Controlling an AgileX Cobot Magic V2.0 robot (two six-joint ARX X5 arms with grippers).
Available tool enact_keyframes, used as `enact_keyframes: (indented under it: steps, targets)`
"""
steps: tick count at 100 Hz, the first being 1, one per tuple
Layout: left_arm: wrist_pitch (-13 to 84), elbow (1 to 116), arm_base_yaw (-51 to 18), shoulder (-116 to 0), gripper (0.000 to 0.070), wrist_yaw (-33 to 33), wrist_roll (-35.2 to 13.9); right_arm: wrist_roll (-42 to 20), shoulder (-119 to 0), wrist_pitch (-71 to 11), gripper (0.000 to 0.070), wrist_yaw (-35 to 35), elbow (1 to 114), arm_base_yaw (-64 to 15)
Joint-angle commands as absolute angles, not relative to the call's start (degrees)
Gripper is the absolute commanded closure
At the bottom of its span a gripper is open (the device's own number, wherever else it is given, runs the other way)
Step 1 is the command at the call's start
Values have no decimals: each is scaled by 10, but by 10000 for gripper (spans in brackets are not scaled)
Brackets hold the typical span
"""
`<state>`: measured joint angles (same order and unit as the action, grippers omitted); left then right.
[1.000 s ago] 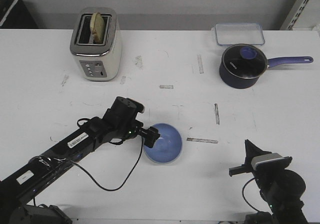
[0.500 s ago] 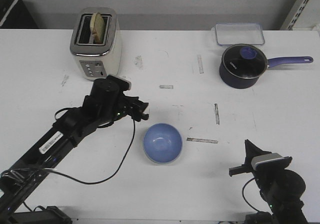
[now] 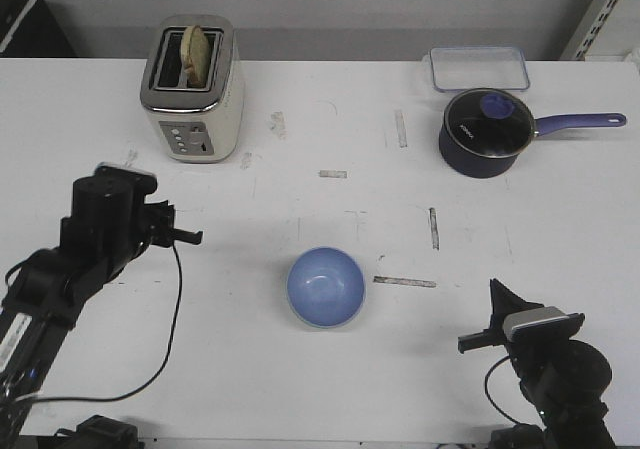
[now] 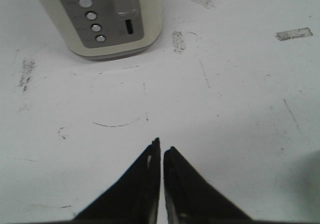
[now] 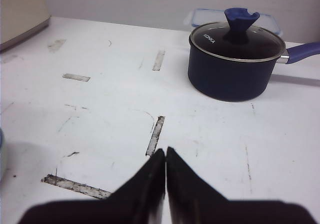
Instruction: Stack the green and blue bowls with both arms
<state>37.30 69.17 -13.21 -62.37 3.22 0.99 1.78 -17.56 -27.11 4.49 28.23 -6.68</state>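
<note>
The light blue bowl (image 3: 325,287) sits upright in the middle of the white table. A thin pale edge shows under its near side, and I cannot tell whether that is the green bowl, which is otherwise not visible. A pale sliver of a bowl touches the edge of the right wrist view (image 5: 1,156). My left gripper (image 3: 195,236) is shut and empty, well to the left of the bowl, and it points at bare table in front of the toaster in the left wrist view (image 4: 161,146). My right gripper (image 3: 492,287) is shut and empty at the near right, as its wrist view (image 5: 165,150) also shows.
A cream toaster (image 3: 192,89) with bread in it stands at the back left. A dark navy saucepan (image 3: 485,132) with a purple handle and a clear lidded container (image 3: 479,67) are at the back right. Worn tape marks dot the table.
My left gripper was at the blue bowl's left rim. It has let go and drawn back far to the left. The bowl stayed in place and the right arm has not moved.
</note>
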Motion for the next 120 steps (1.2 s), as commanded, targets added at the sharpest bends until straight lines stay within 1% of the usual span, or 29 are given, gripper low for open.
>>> enact_keyframes:
  steps: [1,19,36,49,66,120]
  targets:
    - [323,635,-116,-568,699,32,19,24,-177,-263,700,45,287,-68]
    - [205,454,-66,-396,699,32,23,24,-177,-262,700,45,287,-68]
    - [133,337,-34,-271,699,32,24,24,-177,-261,700,45,287,-68]
    - [91,276,-12,-212,699,32,25,24,-177,-261,700,45,287,-68]
    - [108,258,-3,-189,699,32,26,24,-177,-261,700,45,287,-68]
    - [103,258,-3,-175,699,32,25,24,-177,-262,700,45,287,-68]
